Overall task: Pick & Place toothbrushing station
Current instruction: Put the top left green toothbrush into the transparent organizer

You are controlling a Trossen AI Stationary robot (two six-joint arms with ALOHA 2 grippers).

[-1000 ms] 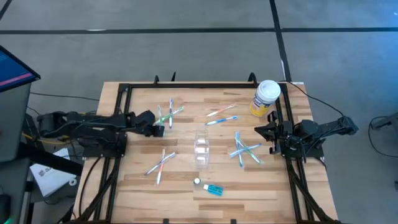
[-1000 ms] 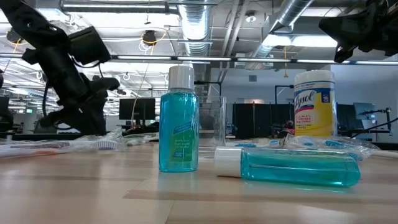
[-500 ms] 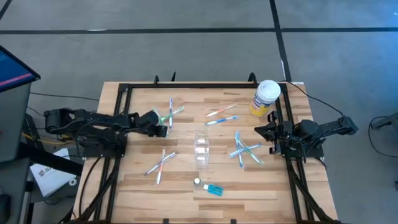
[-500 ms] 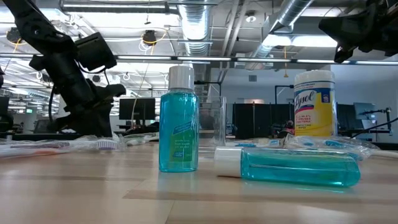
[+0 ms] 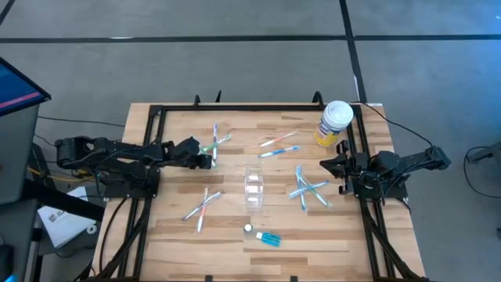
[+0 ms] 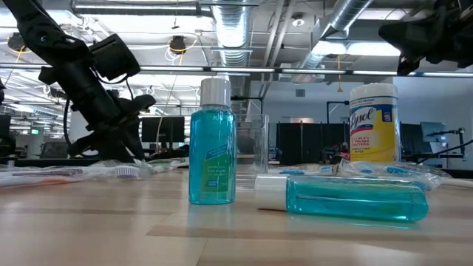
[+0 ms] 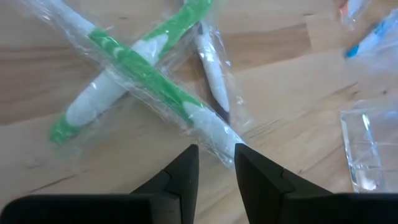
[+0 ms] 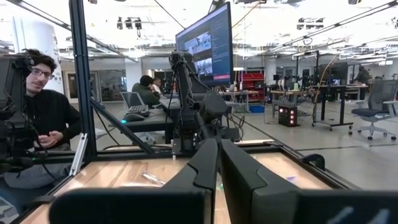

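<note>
On the wooden surface point(image 5: 235, 235), the left gripper point(image 5: 210, 157) reaches in from the left side and sits low over the crossed pair of green-and-white toothbrushes point(image 5: 213, 142) near the far left part. In the left wrist view its two fingers point(image 7: 180, 177) stand slightly apart, with the white end of one wrapped green toothbrush point(image 7: 208, 127) lying right at the gap between them; whether they already pinch it cannot be told. That toothbrush's long axis runs diagonally across the wrist picture, and a second green toothbrush point(image 7: 118, 93) crosses over it to make an X. A third, thin white one point(image 7: 210, 74) lies beside them. All are in clear wrappers.

The clear tumbler point(image 5: 254, 188) stands near the middle of the surface, with a corner of it showing in the left wrist view point(image 7: 370, 146). More toothbrushes lie scattered flat: an orange and a blue one point(image 5: 279, 144) beyond the tumbler, lying roughly left to right; a crossed blue cluster point(image 5: 307, 188) to its right; and another pair point(image 5: 202, 208) at near left, running diagonally. The small blue tube point(image 5: 264, 237) with a white cap lies on its side at the near edge, its cap pointing left.

The right gripper point(image 5: 329, 167) waits at the right edge, its fingers point(image 8: 214, 165) pressed together on nothing. The yellow container point(image 5: 333, 124) stands at the far right corner.
</note>
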